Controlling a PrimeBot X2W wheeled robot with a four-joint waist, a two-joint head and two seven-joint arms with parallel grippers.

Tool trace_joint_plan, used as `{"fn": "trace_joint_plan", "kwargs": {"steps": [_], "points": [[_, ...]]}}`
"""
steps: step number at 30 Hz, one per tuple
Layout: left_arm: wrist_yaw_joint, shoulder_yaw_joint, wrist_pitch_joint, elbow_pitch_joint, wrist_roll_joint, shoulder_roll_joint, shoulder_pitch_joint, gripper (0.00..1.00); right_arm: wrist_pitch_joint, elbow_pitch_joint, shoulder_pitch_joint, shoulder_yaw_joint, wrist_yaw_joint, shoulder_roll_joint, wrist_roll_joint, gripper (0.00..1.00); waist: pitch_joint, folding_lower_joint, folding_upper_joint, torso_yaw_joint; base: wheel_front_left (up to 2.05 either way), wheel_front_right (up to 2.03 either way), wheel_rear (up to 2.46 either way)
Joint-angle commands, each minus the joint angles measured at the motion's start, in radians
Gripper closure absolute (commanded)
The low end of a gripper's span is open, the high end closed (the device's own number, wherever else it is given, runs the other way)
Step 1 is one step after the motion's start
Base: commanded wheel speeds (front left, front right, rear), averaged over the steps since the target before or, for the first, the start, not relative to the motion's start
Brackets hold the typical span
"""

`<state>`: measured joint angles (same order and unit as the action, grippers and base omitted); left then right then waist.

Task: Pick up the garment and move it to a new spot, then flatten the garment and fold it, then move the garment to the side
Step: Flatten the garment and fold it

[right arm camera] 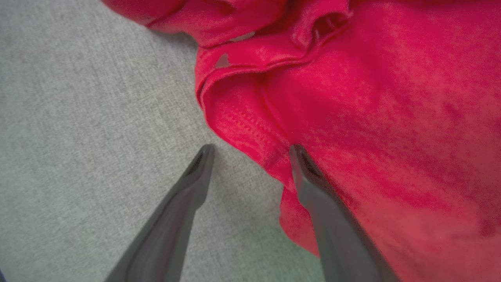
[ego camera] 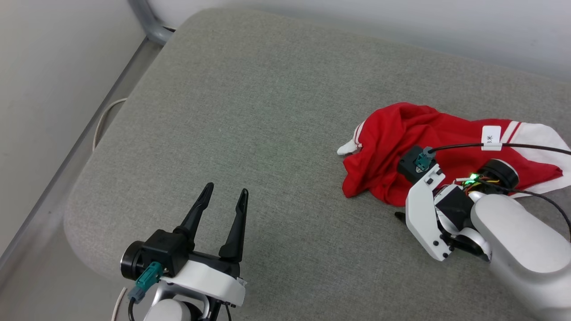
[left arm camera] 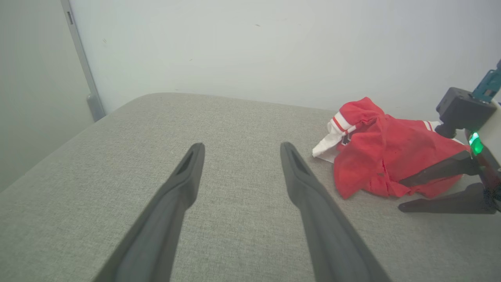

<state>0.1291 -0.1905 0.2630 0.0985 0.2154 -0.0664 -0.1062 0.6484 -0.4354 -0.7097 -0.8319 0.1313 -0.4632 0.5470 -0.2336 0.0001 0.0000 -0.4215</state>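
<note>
Garment: red jersey T-shirt w/ white short sleeves & red-white striped trim (ego camera: 392, 142) (left arm camera: 383, 149) (right arm camera: 372, 117), crumpled in a heap on the right part of the bench. One white sleeve pokes out at its left, the other lies spread at its right.
Bench: grey fabric-covered padded bench (ego camera: 267, 111) w/ rounded corners.
L gripper (ego camera: 226, 188) (left arm camera: 241, 145): mine, near-left over bare bench, well apart from the shirt. Jaws wide, nothing btwn them.
R gripper (right arm camera: 251, 147) (left arm camera: 400, 196): at the shirt's near edge. Jaws wide, straddling the hem, one over red cloth & one over grey fabric. Nothing clamped; can't tell if they touch the cloth.
Cable: thin black cable w/ white tag (ego camera: 492, 137) crosses above the shirt's right part.
Post: grey metal post at the bench's far-left corner.
</note>
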Motion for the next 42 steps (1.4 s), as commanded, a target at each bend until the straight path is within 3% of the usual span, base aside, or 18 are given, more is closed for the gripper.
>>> {"fn": "trace_joint_plan", "kwargs": {"steps": [1,4,5,6,7,13,20,27,37,42], "points": [[0.001,-0.001,0.003,-0.002,-0.003,0.002,-0.009,0.00,0.010,-0.012,-0.015,-0.013,-0.001,-0.011,0.002,0.00,-0.016,-0.0001,0.0000,-0.019,0.00,0.00,0.00],[0.001,0.004,0.003,-0.005,-0.004,0.006,-0.009,0.00,0.049,-0.044,-0.007,-0.060,-0.001,-0.028,0.029,0.00,-0.023,-0.0001,0.0000,-0.030,0.00,0.00,0.00],[0.001,0.005,0.003,-0.004,-0.005,0.007,-0.008,0.00,0.061,-0.050,-0.002,-0.075,-0.001,-0.033,0.042,0.09,-0.023,-0.0001,0.0000,-0.032,0.00,0.00,0.00],[0.002,0.005,0.003,-0.003,-0.006,0.008,-0.007,0.00,0.067,-0.053,0.004,-0.088,-0.001,-0.037,0.054,0.67,-0.023,-0.0001,0.0000,-0.033,0.00,0.00,0.00],[0.002,0.005,0.003,-0.003,-0.007,0.008,-0.007,0.00,0.066,-0.054,0.006,-0.096,-0.001,-0.040,0.065,1.00,-0.022,-0.0001,0.0000,-0.032,0.00,0.00,0.00],[0.002,0.015,0.003,0.007,-0.010,0.008,0.007,0.00,0.028,-0.042,0.024,-0.105,-0.001,-0.053,0.114,1.00,0.014,-0.0001,0.0000,0.000,0.00,0.00,0.00],[0.001,0.035,0.003,0.012,-0.021,-0.014,0.038,0.00,-0.010,0.024,0.079,-0.085,-0.001,-0.079,0.159,1.00,0.102,-0.0001,0.0000,0.084,0.00,0.00,0.00],[0.001,0.060,0.003,0.008,-0.026,-0.036,0.082,0.00,0.034,0.111,0.199,-0.037,-0.001,-0.154,0.189,1.00,0.178,-0.0001,0.0000,0.178,0.00,0.00,0.00],[0.001,0.067,0.003,0.005,-0.026,-0.036,0.121,0.00,0.140,0.185,0.476,0.201,-0.001,-0.267,0.187,1.00,0.218,-0.0001,0.0000,0.269,0.00,0.00,0.00],[0.001,0.066,0.003,0.004,-0.028,-0.032,0.121,0.00,0.198,0.214,0.636,0.350,-0.001,-0.269,0.157,1.00,0.219,-0.0001,0.0000,0.299,0.00,0.00,0.00]]}}
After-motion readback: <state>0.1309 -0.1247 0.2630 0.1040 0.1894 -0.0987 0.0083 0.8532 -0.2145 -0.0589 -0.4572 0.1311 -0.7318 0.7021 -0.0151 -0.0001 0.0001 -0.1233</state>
